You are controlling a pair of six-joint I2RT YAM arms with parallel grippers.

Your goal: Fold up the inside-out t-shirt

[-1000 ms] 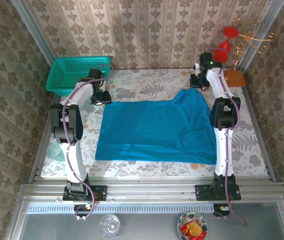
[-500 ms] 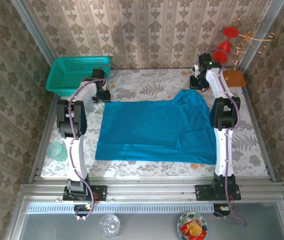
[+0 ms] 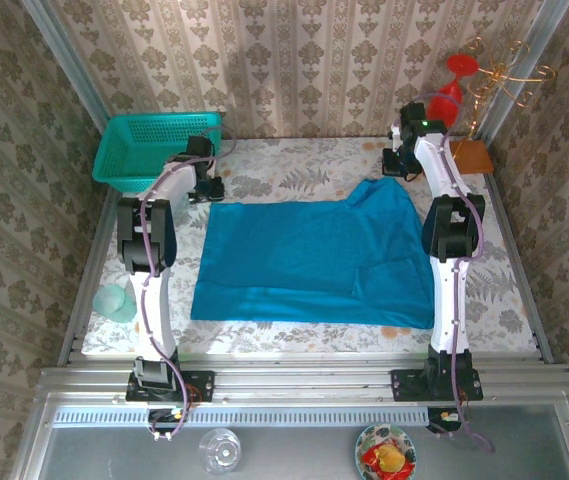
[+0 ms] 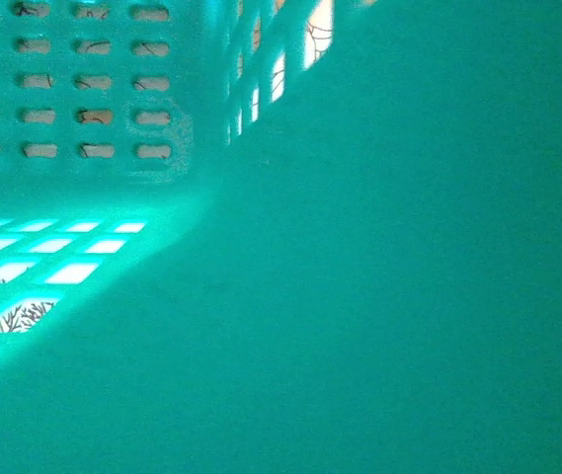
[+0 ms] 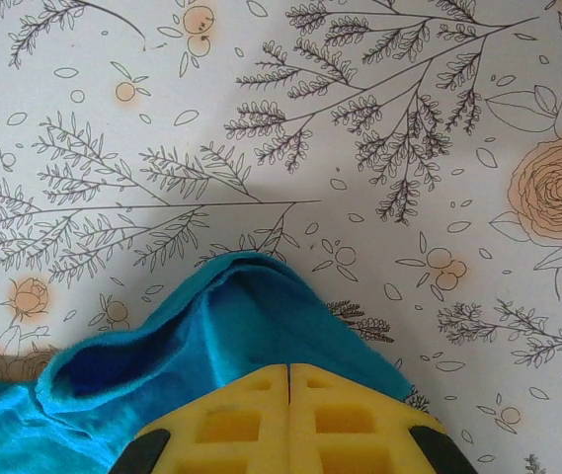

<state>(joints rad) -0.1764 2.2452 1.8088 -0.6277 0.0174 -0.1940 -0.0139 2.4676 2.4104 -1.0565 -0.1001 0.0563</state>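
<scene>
The inside-out t-shirt (image 3: 314, 260) lies spread flat on the flowered tablecloth, teal-blue, with its far right corner pulled up into a peak. My right gripper (image 3: 398, 166) sits at that peak. In the right wrist view its yellow pads (image 5: 221, 425) are pressed together on a raised fold of the t-shirt (image 5: 211, 336). My left gripper (image 3: 202, 186) hovers just beyond the shirt's far left corner, beside the basket. The left wrist view is a close teal blur, with the basket mesh (image 4: 83, 99) at upper left, and its fingers are hidden.
A teal mesh basket (image 3: 149, 145) stands at the far left corner. Red glasses (image 3: 454, 85) on a gold rack and an orange block (image 3: 472, 155) stand at the far right. A pale green cup (image 3: 114, 300) sits at the left table edge.
My left arm has swung slightly right and lowered near the shirt's far left corner. The right arm and the shirt have hardly moved.
</scene>
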